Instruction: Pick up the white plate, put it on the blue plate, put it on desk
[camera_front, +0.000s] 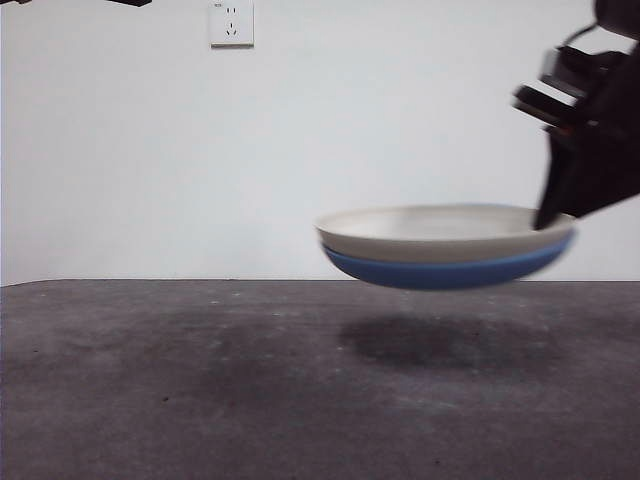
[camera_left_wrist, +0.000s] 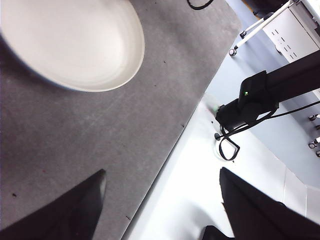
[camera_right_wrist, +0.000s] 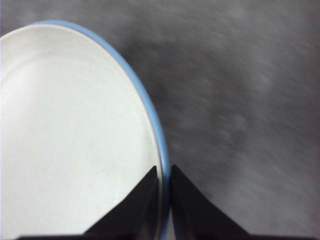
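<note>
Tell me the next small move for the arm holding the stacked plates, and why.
Probably lower straight down. The right pincer is clamped on the rims of the white plate nested in the blue plate, and the stack hangs above the desk, its shadow beneath. The left pincer waits open.

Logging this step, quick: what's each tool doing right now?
Left tool: open, holding nothing.
Right tool: shut on the rims of the white plate and blue plate, stacked, in the air.

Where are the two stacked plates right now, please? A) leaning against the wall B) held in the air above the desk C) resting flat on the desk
B: the right gripper pinches the rims of the white plate nested in the blue plate, with a clear gap and shadow on the desk.
</note>
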